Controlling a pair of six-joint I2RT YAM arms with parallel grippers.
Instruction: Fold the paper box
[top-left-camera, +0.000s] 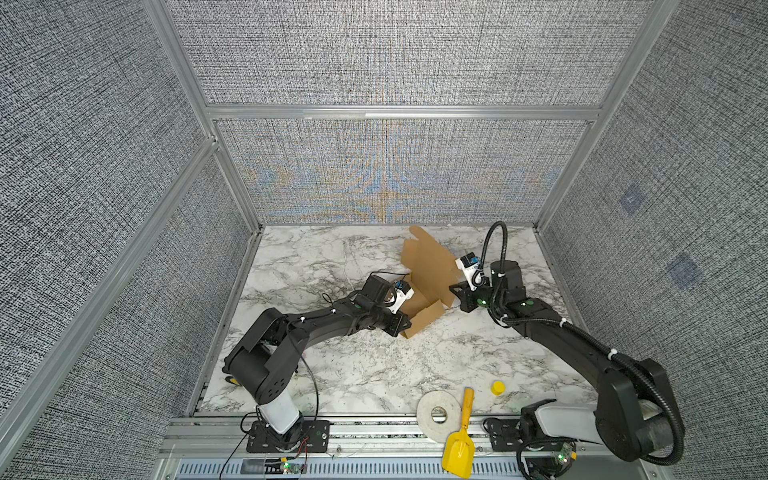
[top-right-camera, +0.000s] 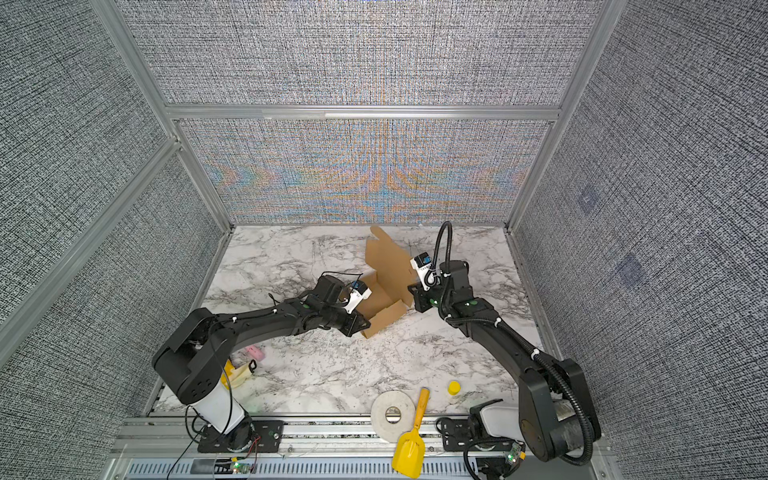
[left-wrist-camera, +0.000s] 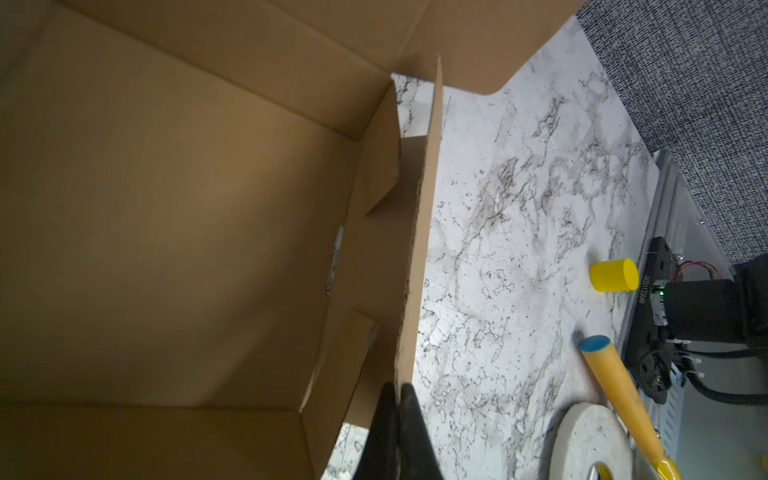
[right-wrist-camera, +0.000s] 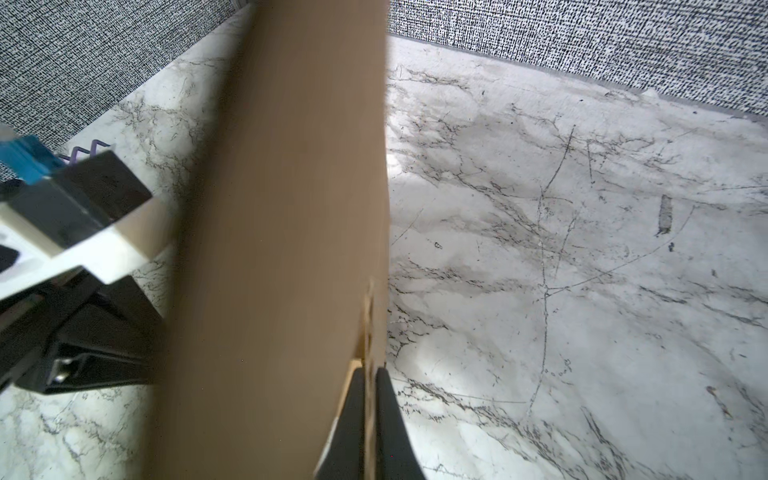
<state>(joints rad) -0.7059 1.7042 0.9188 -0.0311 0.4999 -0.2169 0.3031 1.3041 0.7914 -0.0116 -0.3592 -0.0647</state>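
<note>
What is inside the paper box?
Only bare cardboard floor and walls show inside the paper box in the left wrist view; no loose thing. In both top views the left arm covers part of the inside.

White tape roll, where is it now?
In both top views the white tape roll lies right of centre at the near edge of the table, beside the yellow scoop.

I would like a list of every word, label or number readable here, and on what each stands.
No text reads clearly.
On the black base plate: a row of white characters, too small to read.
On the white camera mount of the right arm: dark marks, too blurred.
On the paper box: no print visible.
</note>
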